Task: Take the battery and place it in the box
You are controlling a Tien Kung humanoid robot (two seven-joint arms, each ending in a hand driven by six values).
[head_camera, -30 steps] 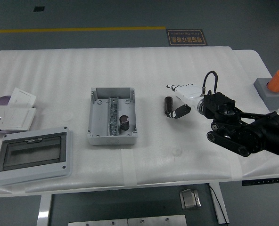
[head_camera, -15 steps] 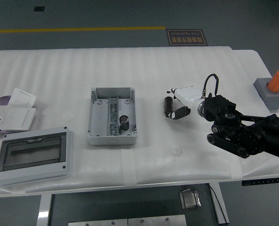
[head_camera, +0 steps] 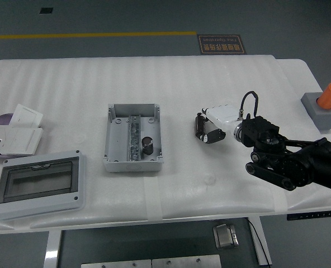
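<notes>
A small dark cylindrical battery (head_camera: pixel 198 126) lies on the white table (head_camera: pixel 210 78), right of the open grey box (head_camera: pixel 114 139). My right hand (head_camera: pixel 206 127), white-backed with black fingers, reaches in from the right on its black arm (head_camera: pixel 288 156). Its fingers curl over the top of the battery and the thumb (head_camera: pixel 214 135) closes in from below. The battery still rests on the table. Inside the box, another dark battery (head_camera: pixel 147 145) stands beside a metal terminal rail (head_camera: pixel 133 137). My left arm is out of view.
A grey cover with a clear window (head_camera: pixel 39 184) lies at the front left. White socket plates (head_camera: pixel 14 131) sit at the left edge. An orange cylinder in a grey block (head_camera: pixel 326 103) stands at the far right.
My right hand has moved left and down onto the battery, and its fingers went from spread to curled around it. The battery has barely shifted.
</notes>
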